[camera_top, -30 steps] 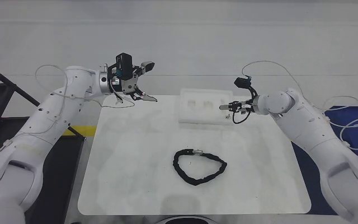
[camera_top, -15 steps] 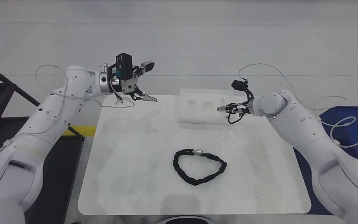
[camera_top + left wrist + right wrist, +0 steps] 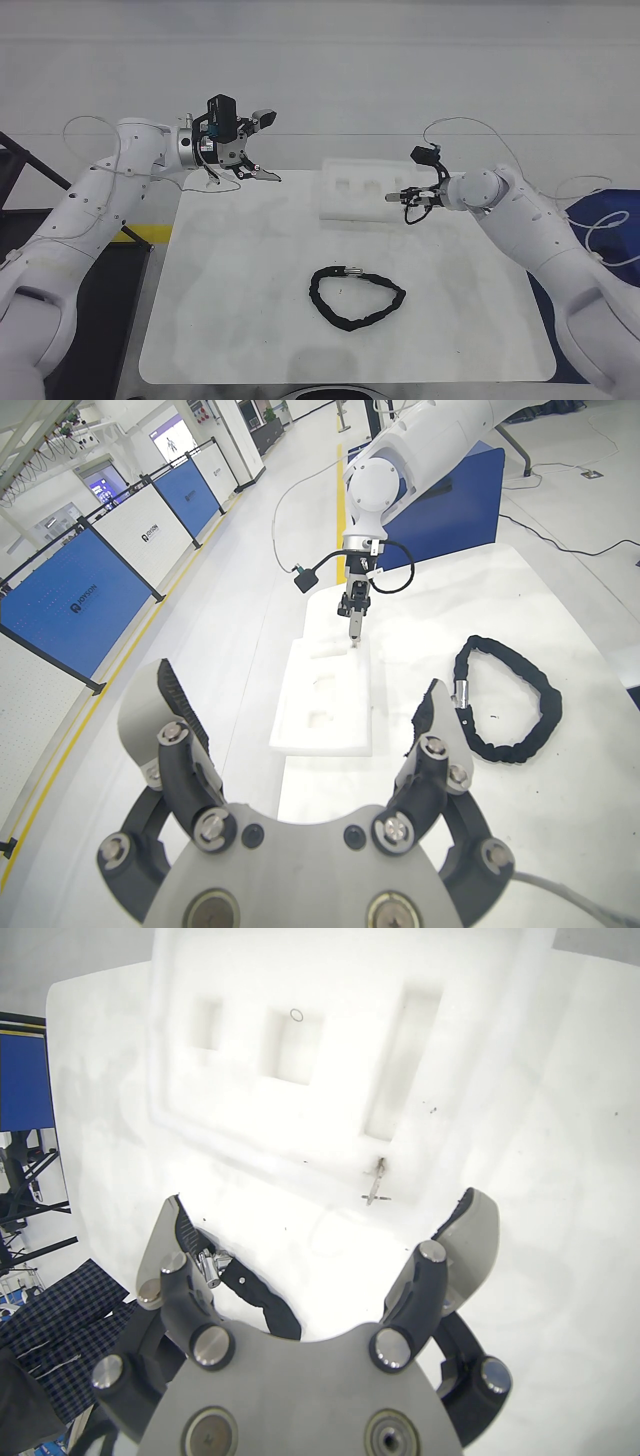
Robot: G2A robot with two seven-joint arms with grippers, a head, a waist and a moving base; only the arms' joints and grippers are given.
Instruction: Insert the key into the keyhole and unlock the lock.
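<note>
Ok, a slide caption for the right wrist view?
Open right gripper above the white foam tray, a small key by its long slot, the chain lock visible past one finger.

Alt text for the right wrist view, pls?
The open right gripper hangs over a white foam block, holding nothing; a small metal key sits on the block beside the end of a long recess. The black chain lock, metal end showing, lies on the table near the gripper.
</note>
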